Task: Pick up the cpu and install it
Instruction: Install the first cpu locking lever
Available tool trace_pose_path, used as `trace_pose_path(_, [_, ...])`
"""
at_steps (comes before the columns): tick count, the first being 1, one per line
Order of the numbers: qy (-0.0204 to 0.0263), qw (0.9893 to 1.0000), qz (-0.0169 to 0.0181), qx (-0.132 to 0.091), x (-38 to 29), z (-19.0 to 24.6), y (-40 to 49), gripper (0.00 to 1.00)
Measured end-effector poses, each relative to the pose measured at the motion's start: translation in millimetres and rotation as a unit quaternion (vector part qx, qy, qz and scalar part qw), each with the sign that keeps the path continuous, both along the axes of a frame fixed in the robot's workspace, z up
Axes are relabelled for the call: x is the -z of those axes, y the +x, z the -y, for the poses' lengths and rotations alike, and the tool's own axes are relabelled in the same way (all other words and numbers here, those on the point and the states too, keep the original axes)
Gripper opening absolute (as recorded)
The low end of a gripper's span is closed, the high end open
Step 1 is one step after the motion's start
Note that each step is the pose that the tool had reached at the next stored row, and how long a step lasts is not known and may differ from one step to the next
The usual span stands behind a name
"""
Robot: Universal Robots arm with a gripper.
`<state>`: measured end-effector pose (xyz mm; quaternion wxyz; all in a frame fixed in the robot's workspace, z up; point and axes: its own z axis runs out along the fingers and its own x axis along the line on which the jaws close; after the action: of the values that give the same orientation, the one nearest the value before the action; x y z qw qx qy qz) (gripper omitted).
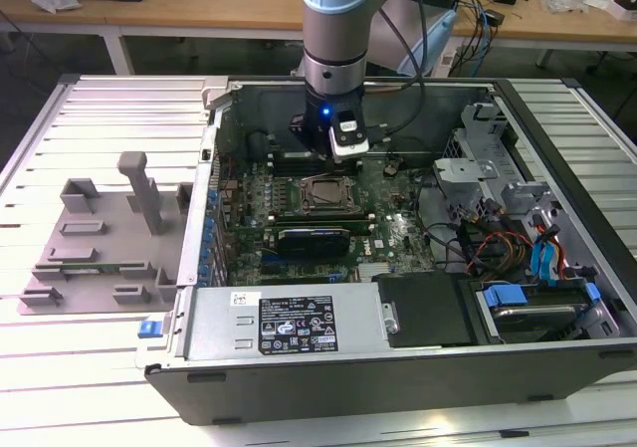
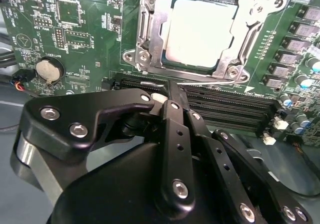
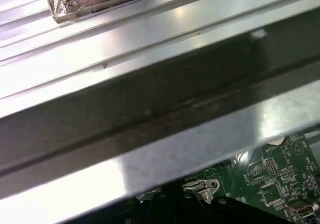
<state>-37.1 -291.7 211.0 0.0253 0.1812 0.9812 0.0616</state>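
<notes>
Open tower computer case (image 1: 557, 118) lying on its side on a slatted metal table (image 1: 109, 104), with a grey plastic fixture (image 1: 100, 233) beside it toward the exterior view's left. Inside the case, green motherboard (image 1: 398, 233), with a power supply box carrying a printed label (image 1: 298, 323) along the near edge and a tangle of cables and blue drive clips toward the exterior view's right. Above the board, grey-and-blue robot arm (image 1: 338, 19) reaching straight down, black gripper (image 2: 170, 97) hanging just over the memory slots (image 2: 225, 107) next to the socket. In the second wrist view, linkage bars drawn in close with the tips meeting around a small pale piece; cannot tell whether anything is actually gripped, so best treated as closed and likely empty. Dark square socket frame (image 2: 150, 34) with its metal bracket surrounding the cpu (image 2: 200, 32), whose pale silvery top sits flat and square inside the frame, apparently already seated. Judged from that: step in hand looks like finishing the install, not lifting. To do it well, worth confirming the chip lies level with no corner riding on the frame, keeping the tool clear of the memory slots and the round coin battery (image 2: 48, 70) nearby, and avoiding any sideways push on the chip, since socket pins beneath would bend easily.
</notes>
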Motion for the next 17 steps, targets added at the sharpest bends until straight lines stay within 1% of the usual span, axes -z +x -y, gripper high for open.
trace_pose_path(1, [-0.001, 1.0, 0.0011, 0.001, 0.3, -0.3, 0.0, 0.11])
trace_pose_path(3, [-0.0033, 1.0, 0.0046, 0.003, 1.3, -1.2, 0.0, 0.11])
trace_pose_path(5, [-0.004, 1.0, 0.0077, 0.003, 2.2, -3.1, -1.1, 0.11])
trace_pose_path(8, [-0.0044, 0.9999, 0.011, 0.003, 2.9, -7.0, -4.0, 0.11])
trace_pose_path(9, [-0.0053, 0.9999, 0.0132, 0.003, 3.3, -7.3, -5.0, 0.11])
trace_pose_path(10, [-0.006, 0.9999, 0.0142, 0.003, 3.4, -7.3, -5.3, 0.11])
trace_pose_path(13, [-0.0073, 0.9999, 0.015, 0.003, 3.6, -6.7, -5.7, 0.11])
trace_pose_path(17, [-0.0083, 0.9998, 0.015, 0.003, 3.6, -3.3, -5.9, 0.11])
